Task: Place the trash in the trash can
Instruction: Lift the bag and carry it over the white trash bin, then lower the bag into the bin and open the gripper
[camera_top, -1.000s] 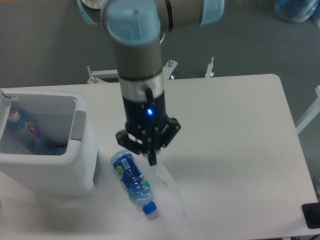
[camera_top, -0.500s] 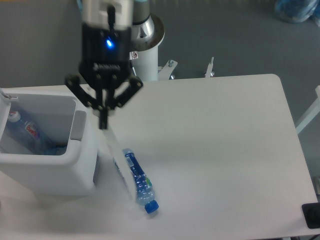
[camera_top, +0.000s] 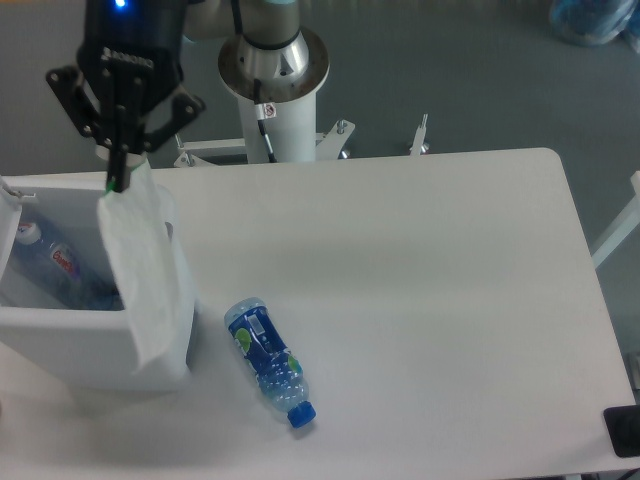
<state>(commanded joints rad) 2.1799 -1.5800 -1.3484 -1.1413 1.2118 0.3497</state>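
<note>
- The tool (camera_top: 119, 180), pinched on the bag (camera_top: 143, 270), hangs over the trash can (camera_top: 70, 345)
- The bag seems to drape its right wall, not inside

White table (camera_top: 430, 260), white trash can (camera_top: 60, 345) at its left edge, blue-capped bottle (camera_top: 268, 362) lying beside it

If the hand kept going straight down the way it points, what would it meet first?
Likely the right rim of the trash can, which sits below the hand where the bag it holds drapes; depth is unclear.
</note>
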